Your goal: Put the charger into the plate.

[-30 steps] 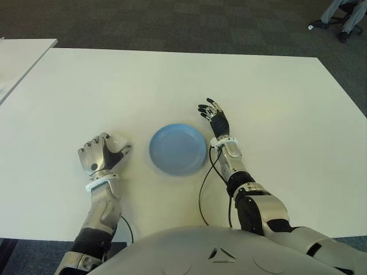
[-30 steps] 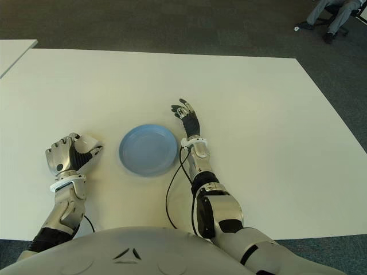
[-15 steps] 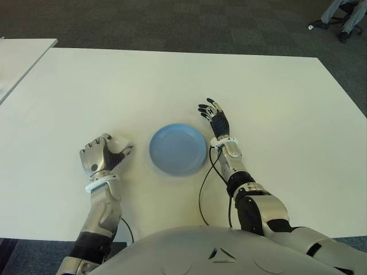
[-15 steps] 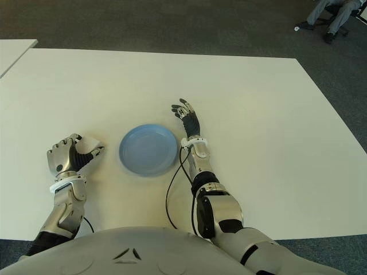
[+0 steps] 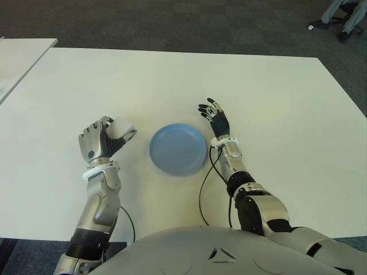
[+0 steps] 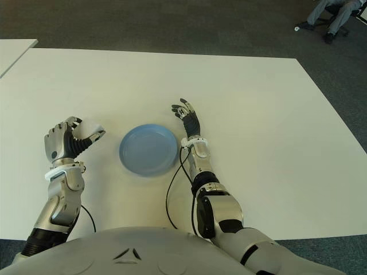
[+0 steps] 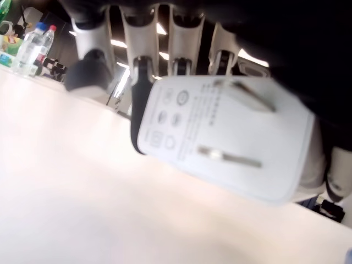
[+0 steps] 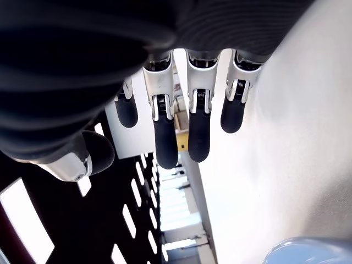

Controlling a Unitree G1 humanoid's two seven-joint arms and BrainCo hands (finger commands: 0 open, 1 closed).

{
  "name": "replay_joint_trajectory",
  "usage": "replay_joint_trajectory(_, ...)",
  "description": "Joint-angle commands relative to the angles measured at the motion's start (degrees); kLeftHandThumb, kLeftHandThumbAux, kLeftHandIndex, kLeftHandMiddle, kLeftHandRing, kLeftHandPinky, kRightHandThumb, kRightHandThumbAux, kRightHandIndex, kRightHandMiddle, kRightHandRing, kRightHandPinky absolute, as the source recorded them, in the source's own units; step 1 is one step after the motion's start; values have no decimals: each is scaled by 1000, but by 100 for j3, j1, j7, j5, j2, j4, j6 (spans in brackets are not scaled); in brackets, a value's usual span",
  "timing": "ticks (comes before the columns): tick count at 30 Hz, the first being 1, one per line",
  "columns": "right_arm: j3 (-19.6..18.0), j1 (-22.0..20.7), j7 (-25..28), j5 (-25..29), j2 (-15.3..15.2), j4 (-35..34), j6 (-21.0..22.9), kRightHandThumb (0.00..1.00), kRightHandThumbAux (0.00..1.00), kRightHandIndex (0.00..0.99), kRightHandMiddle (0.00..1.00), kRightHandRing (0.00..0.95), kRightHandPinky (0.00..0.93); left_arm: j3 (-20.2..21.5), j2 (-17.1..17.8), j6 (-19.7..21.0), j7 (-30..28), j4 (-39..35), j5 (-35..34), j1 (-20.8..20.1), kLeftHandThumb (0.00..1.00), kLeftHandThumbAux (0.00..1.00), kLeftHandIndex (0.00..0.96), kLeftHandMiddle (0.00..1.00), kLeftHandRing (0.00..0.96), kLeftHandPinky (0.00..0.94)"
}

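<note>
Office: carpet (image 5: 172,23), white table (image 5: 172,80)

The left hand (image 5: 102,141) grips the white charger (image 5: 122,127) left of the blue plate (image 5: 178,149).

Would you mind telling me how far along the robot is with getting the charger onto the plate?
Done: the left hand has the white charger grasped, its prongs showing in the wrist view. In hand: it holds the charger left of the blue plate, apparently off the table. Left: carry it over the plate, which holds nothing, and let go. The right hand shows open to the plate's right.
</note>
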Motion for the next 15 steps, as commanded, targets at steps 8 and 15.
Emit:
replay_joint_trajectory(8, -7, 250, -1, 52, 234, 146, 220, 0, 453, 130, 330, 270, 192, -147, -114, 72, -698, -824, 408, -359, 858, 664, 407, 547, 853, 837)
replay_joint_trajectory(15, -11, 238, 9, 55, 234, 163, 226, 0, 452, 128, 328, 269, 191, -285, -114, -174, -675, -876, 570, -459, 857, 665, 405, 546, 850, 831)
